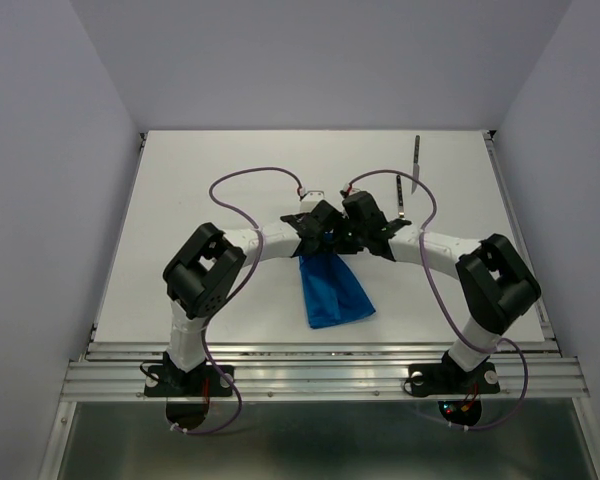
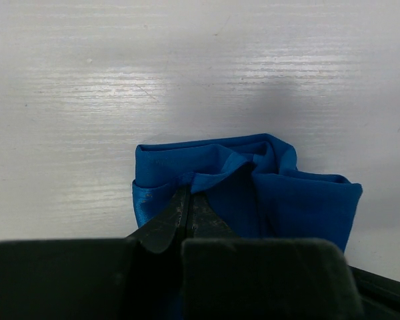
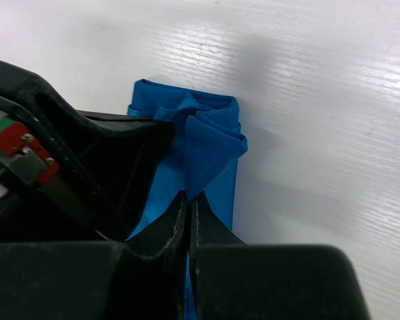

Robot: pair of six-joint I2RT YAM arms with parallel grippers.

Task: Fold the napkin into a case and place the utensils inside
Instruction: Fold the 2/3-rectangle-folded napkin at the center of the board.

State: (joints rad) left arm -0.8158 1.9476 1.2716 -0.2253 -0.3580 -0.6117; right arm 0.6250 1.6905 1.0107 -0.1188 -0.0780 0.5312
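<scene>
The blue napkin [image 1: 334, 288] lies part-folded on the white table, its far end lifted between my two grippers. My left gripper [image 1: 317, 232] is shut on a pinch of the napkin's edge [image 2: 207, 175], seen in the left wrist view with jaws pressed together [image 2: 189, 197]. My right gripper [image 1: 352, 232] is shut on another fold of the napkin [image 3: 210, 150], jaws together [image 3: 189, 198]. The two grippers sit close side by side. A fork [image 1: 401, 196] and a knife [image 1: 416, 163] lie on the table at the back right, apart from the cloth.
Purple cables [image 1: 260, 172] loop over the table behind both arms. The table's metal front rail [image 1: 320, 365] runs along the near edge. Grey walls enclose the left, right and back sides.
</scene>
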